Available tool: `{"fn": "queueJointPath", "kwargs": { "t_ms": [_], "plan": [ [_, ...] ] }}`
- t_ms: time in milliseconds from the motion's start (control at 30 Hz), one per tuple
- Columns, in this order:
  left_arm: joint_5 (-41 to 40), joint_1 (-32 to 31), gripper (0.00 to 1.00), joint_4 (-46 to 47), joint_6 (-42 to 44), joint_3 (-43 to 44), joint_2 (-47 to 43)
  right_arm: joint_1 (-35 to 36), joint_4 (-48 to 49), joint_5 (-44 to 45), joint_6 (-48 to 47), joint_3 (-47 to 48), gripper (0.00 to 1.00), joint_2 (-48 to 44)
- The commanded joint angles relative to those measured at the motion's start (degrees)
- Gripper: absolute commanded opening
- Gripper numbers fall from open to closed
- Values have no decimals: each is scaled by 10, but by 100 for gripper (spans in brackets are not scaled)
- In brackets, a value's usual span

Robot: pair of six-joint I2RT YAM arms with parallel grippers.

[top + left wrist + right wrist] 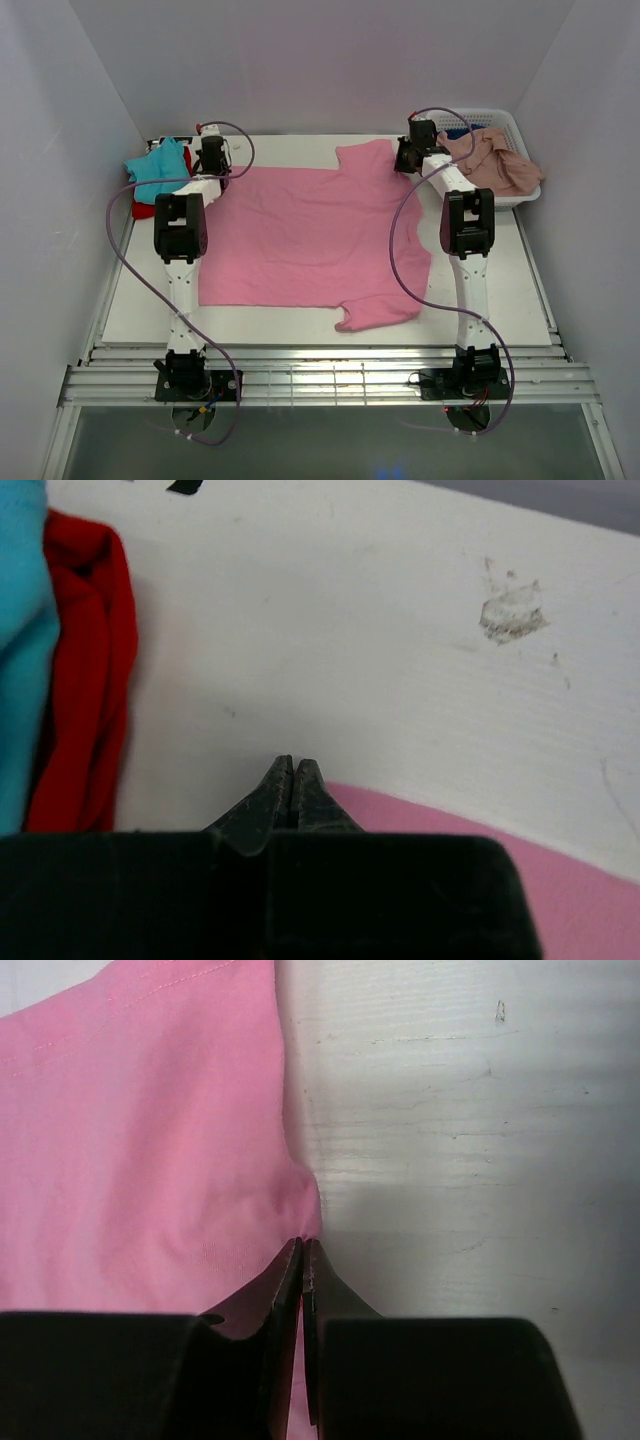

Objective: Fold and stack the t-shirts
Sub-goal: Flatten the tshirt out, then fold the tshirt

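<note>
A bright pink t-shirt [310, 235] lies spread flat on the white table. My left gripper [212, 165] is at its far left corner. In the left wrist view its fingers [292, 768] are pressed shut over bare table, and the pink edge [520, 875] runs just right of and under them. No cloth shows between them. My right gripper [408, 156] is at the far right sleeve, shut on a pinch of pink cloth [300, 1200] that bunches at its tips [303, 1245]. A teal shirt [160, 165] lies on a red one [146, 209] at the far left.
A white lattice basket [500, 125] stands at the far right corner, holding a dusty salmon-pink shirt [497, 162] and a dark blue one [461, 131]. Teal cloth [20, 650] and red cloth [85, 680] lie close left of the left gripper. White walls enclose the table.
</note>
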Motion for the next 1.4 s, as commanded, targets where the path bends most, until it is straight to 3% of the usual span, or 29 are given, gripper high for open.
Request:
{"fn": "queueJointPath", "kwargs": {
  "t_ms": [0,267,667,1067,1367],
  "plan": [
    [-20,9,0,54,-14,-77,-88,-2,30,-27,14,-16,8,-63],
    [15,9,0,99,-19,-131,-179,-2,48,-40,7,-62,8,-134],
    [57,9,0,114,-18,-224,-235,0,60,-44,1,-203,8,-238],
    [14,8,0,116,-45,-404,-343,8,55,-28,-6,-340,8,-343],
    [-7,9,0,112,-46,-443,-392,17,50,-14,-10,-416,8,-420]
  ]
}}
